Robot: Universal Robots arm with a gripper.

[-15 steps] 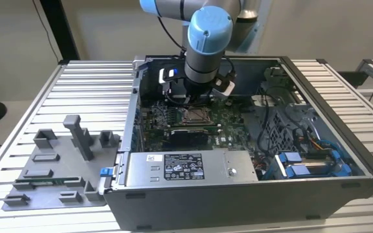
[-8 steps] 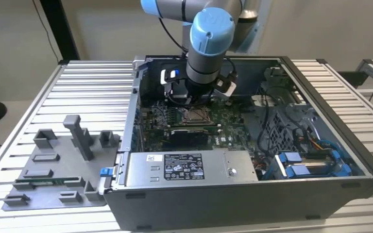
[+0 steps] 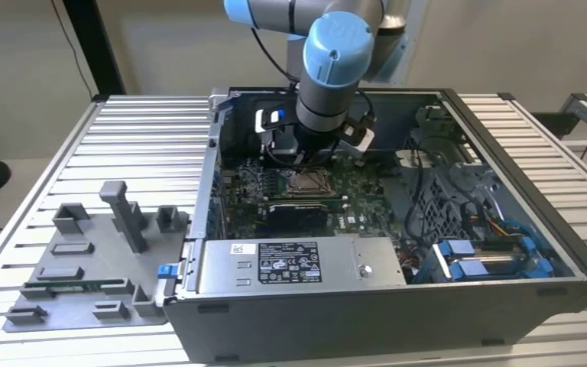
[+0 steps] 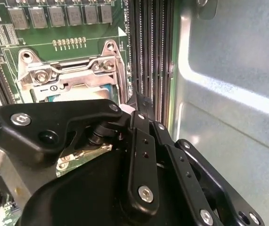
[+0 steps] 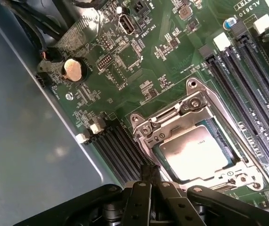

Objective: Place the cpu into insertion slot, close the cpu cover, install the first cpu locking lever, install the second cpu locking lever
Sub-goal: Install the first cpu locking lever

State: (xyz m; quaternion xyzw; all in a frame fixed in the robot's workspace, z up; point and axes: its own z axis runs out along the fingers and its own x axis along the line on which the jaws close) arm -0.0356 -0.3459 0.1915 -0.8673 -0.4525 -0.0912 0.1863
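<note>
CPU (image 5: pixel 195 153) lies just beyond the tips of the gripper (image 5: pixel 149 172), whose fingers are pressed together with nothing seen between them. The chip sits flat in the insertion slot (image 5: pixel 240 175), silvery face up, and the CPU cover (image 5: pixel 186 117) is down around it. Black memory slots (image 5: pixel 118 150) run beside the socket on the green circuit board (image 5: pixel 139 70). The board is mounted inside an open computer case (image 3: pixel 375 306), which rests on a slatted metal table (image 3: pixel 141 145). A grey fixture plate (image 3: pixel 79 283) lies at the exterior view's left.

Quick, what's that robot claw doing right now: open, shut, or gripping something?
Gripper: shut, nothing seen held, poised near the cpu cover.
</note>
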